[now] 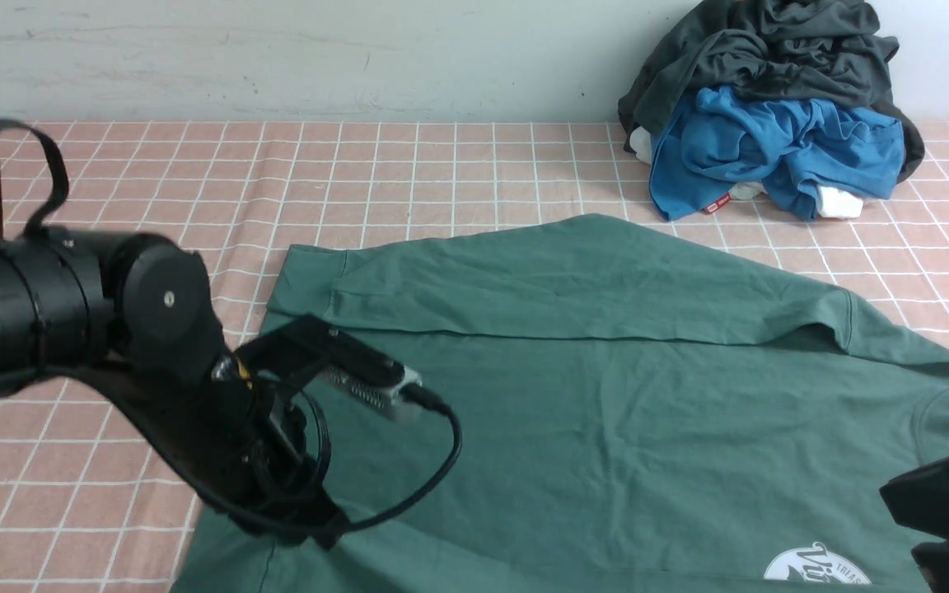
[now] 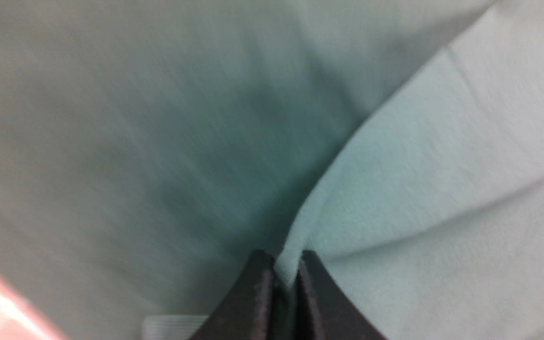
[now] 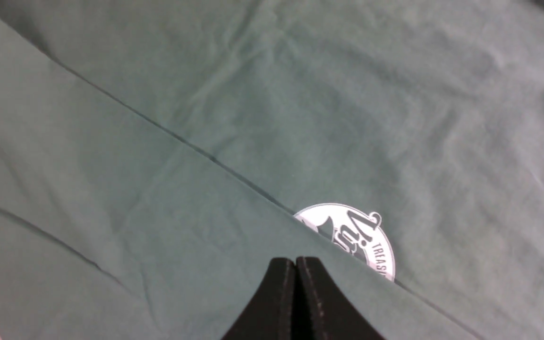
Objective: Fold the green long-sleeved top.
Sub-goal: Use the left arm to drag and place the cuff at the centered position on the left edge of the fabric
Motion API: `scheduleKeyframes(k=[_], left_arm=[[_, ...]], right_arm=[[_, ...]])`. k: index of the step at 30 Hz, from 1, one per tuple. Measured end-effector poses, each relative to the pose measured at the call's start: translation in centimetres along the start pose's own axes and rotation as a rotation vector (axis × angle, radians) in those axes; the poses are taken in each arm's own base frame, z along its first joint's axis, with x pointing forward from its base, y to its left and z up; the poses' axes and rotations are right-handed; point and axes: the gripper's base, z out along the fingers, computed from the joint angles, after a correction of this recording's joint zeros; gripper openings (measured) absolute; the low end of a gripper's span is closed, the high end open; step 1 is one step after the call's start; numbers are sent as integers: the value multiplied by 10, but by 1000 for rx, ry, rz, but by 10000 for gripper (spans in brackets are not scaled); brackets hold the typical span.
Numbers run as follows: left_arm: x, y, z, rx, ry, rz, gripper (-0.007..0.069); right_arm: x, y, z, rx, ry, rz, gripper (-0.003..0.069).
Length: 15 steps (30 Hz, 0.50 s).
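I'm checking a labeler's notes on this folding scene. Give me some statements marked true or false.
1. The left end effector is shut on the green top. True.
2. The right end effector is wide open. False: it is shut.
3. The logo is fully uncovered. False: a layer of the top covers part of it.
4. The blue garment lies beyond the top. True.
5. The grey garment lies under the blue one only. False: grey cloth is also heaped above it.

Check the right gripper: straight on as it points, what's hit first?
Likely the green top, near the logo. The shut right gripper aims at it; the gap left is hard to judge.
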Motion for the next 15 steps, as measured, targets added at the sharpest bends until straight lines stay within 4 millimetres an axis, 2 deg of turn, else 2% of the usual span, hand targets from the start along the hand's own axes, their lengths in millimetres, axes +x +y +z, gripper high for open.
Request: scheduleKeyframes(k=[4,6,7,9,12,15], left_arm=[[-33,6,-33,-64,-77,61,20],[-38,7,-37,-73,-87,68,20],[-50,10,-44,-96,-108,84,20],[-58,13,-48,-111,-119,94,20],[-72,19,-45,-131,-114,107,20],[-84,28,-30,-151,-77,120,21]], right_arm=[[1,-4,0,43,6,25,-14],[1,-5,0,52,7,28,-14],[1,-7,0,73,9,32,-14],[1,-8,0,87,10,36,-14],[1,-9,0,100,10,46,-14],[1,-10,-1,110,11,42,-14]])
